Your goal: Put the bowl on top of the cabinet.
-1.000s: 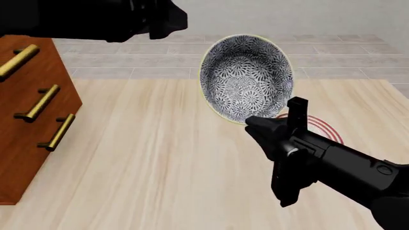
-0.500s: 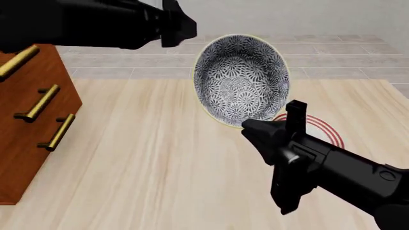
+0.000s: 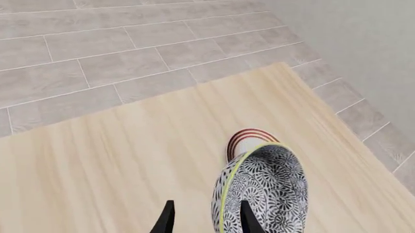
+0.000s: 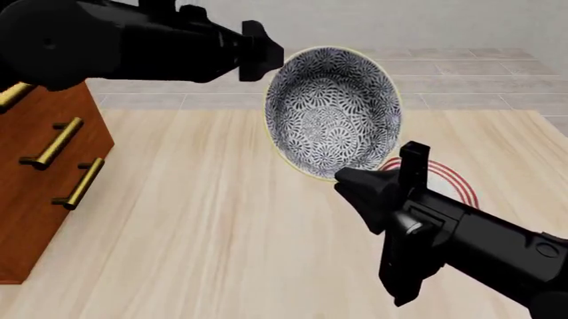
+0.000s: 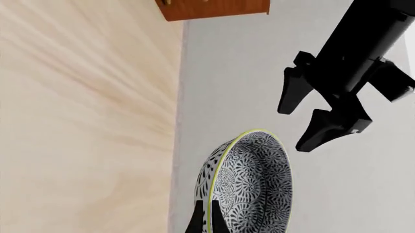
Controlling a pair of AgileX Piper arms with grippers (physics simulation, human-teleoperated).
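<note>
Since a second ago the left hand (image 4: 266,50), fingers spread, has moved in toward the bowl (image 4: 333,109) pinched aloft by the right hand (image 4: 377,174); grip the rim squarely before release toward the cabinet (image 4: 40,179).

The front view looks forward and down from above and behind both arms. Each wrist view looks along its own fingers, close in. All three share the bowl (image 4: 333,111) and table (image 4: 204,219).
</note>
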